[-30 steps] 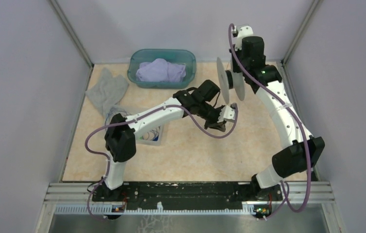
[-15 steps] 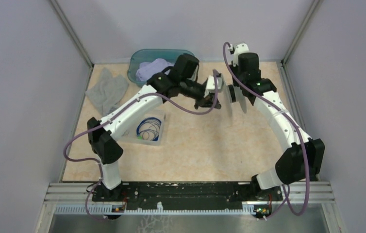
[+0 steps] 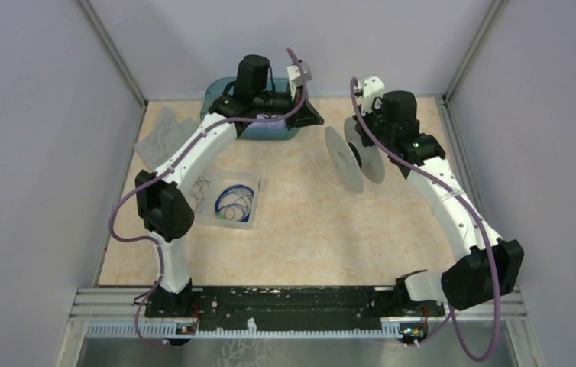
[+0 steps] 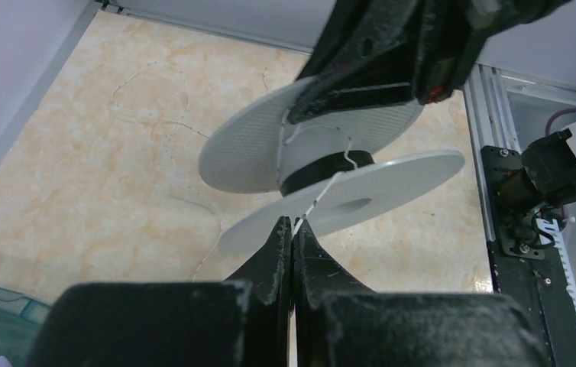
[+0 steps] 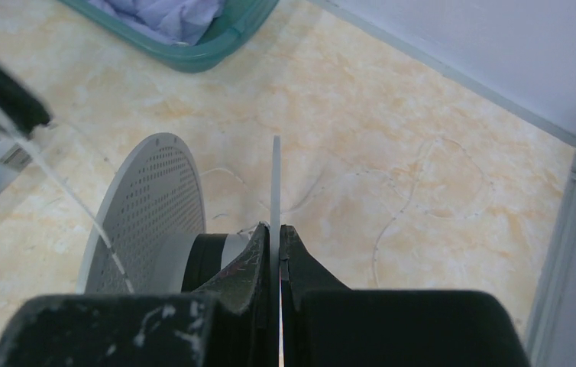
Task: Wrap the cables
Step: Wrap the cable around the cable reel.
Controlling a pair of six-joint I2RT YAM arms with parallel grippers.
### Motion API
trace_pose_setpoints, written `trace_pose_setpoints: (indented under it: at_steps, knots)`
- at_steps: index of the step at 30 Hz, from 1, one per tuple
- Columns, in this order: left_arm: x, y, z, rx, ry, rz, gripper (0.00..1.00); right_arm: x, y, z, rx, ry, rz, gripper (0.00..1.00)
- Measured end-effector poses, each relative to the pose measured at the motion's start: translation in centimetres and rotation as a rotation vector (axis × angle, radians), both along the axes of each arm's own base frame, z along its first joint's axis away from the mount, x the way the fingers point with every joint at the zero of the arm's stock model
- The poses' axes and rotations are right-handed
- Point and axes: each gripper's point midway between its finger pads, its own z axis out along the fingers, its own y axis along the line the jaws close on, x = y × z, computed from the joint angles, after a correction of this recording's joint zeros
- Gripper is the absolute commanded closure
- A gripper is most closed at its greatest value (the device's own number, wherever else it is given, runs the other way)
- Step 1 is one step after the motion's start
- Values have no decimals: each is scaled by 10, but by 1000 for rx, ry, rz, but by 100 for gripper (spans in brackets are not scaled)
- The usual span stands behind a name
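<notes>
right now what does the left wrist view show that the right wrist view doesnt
Only the left wrist view: the tips of the left claw shut on the whitish cable, and the right arm's base beside the black rail. Only the right wrist view: the right claw from behind, shut on a spool flange seen edge-on. Both: the spool, that cable running to its hub, and loose wire on the tabletop.

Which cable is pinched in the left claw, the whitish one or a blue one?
The whitish cable, running from the left claw to the spool; the blue cables lie coiled in the clear tray.
</notes>
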Motion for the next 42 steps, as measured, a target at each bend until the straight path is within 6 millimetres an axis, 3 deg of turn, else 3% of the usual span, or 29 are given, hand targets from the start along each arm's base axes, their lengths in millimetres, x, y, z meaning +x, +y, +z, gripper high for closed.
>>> trace_pose_setpoints:
  at_steps: [8, 12, 18, 21, 27, 33, 37, 42]
  knots:
    - [23, 3, -25, -11, 116, 46, 99, -15, 21, -10, 30, 52, 147, 100]
    - [29, 10, -54, 14, 161, 78, 98, -22, 26, -9, 44, 77, 180, 100]
    - [24, 24, -114, 61, 250, 107, 77, -23, 28, 31, 96, 48, 189, 100]
    - [25, 31, -133, 66, 276, 124, 65, -25, 25, 54, 126, 33, 174, 100]
    - [27, 32, -134, 15, 290, 122, 42, -21, 24, 97, 191, -5, 136, 100]
    - [10, 30, -146, -46, 376, 81, 19, -15, 20, 133, 238, -50, 80, 100]
    - [-1, 28, -155, -76, 416, 64, 11, -13, 16, 154, 264, -84, 48, 100]
    - [-2, 19, -147, -107, 377, 54, 9, -15, 16, 166, 291, -95, 38, 100]
